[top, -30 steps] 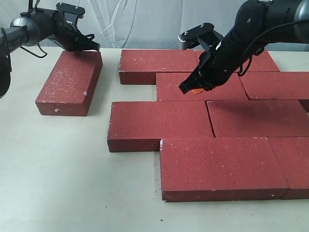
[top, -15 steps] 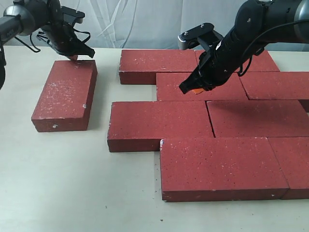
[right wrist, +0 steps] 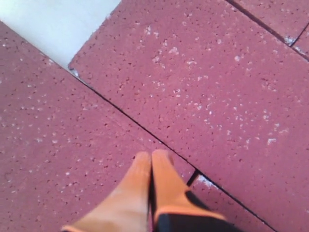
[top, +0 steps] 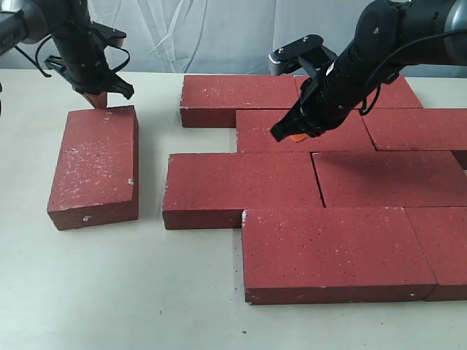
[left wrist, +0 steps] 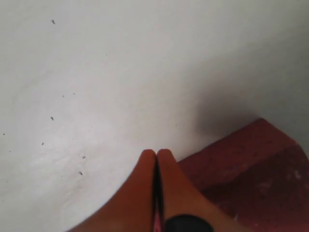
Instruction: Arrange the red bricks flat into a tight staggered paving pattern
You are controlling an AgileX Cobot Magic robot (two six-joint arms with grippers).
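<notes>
Left gripper [top: 98, 98]: jaws fully closed, orange tips pressed together, nothing held. It sits at the far end of the loose brick [top: 95, 164]. The wrist view puts the tips over bare tabletop [top: 109, 292], just beside the brick's corner. Can't tell if there's contact with the brick.

The loose brick lies flat and slightly skewed, left of the other red bricks [top: 390, 179], with a strip of tabletop between them.

Right gripper [top: 292, 135]: jaws closed as well, empty. The tips are low over the second-row brick [top: 255, 127], close to its front edge. The wrist view shows them right at a joint line between two bricks. Hovering, not touching.

The other eight bricks lie flat in four rows of two, each row offset from the next, with tight joints. The front-row brick [top: 336, 251] steps right of the third-row brick [top: 241, 186]. The right-hand bricks run off the frame edge, except in the back row.
</notes>
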